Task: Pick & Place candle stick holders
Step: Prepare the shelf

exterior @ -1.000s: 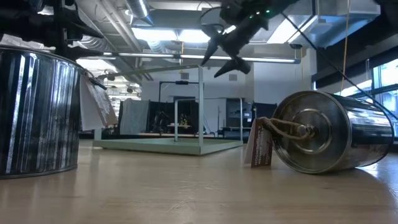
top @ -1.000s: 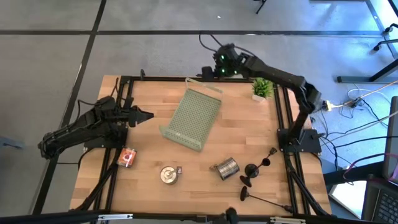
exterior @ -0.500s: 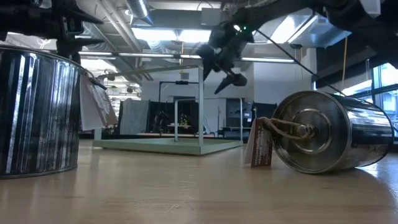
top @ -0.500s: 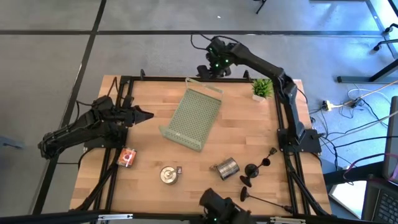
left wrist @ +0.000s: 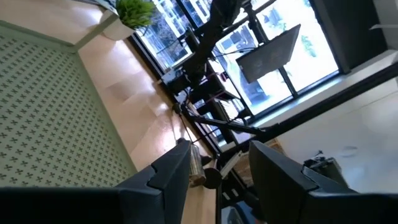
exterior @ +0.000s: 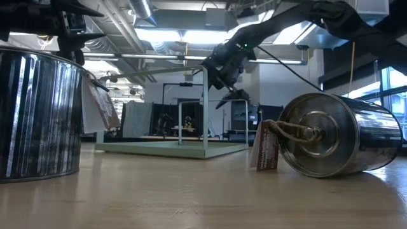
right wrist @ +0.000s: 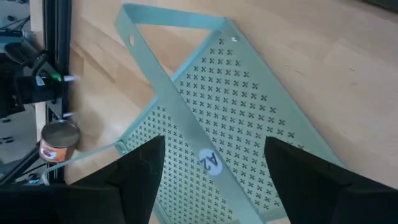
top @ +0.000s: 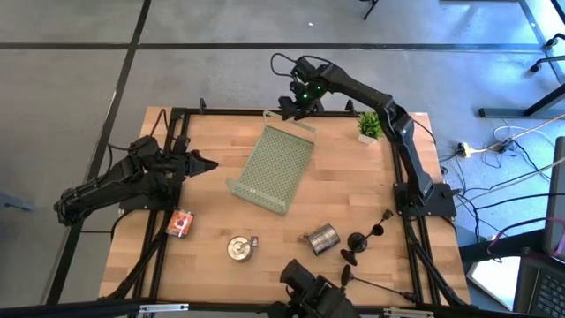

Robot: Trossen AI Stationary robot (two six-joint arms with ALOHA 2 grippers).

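Candle stick holders: three black ones, all lying on the worktop near its right front corner. One [top: 380, 227] lies closest to the right edge, one [top: 356, 245] sits in the middle with its round base showing, and one [top: 366, 282] lies nearest the front edge with its thin stem pointing toward the right edge. No gripper touches any of them.

Right gripper [top: 292, 104]: reaches over the back edge of the worktop, above the back end of the tray and well apart from the holders. Its two fingers [right wrist: 137, 174] stand spread with only the tray showing between them; it has hold of nothing.

Left gripper [top: 205, 163]: hangs near the left edge of the worktop, pointing toward the tray. Its fingers [left wrist: 171, 174] are parted with a clear gap and hold nothing.

Tray [top: 274, 166]: one, pale green perforated metal with a handle bar at its back end, lying at an angle in the middle of the worktop.

Tin cans: three. One silver can [top: 321, 238] lies on its side just beside the holders, one silver can [top: 238, 249] stands near the front edge, and one orange can [top: 180, 223] sits near the left edge.

Plant [top: 372, 126]: one small green plant in a pot at the right back corner.
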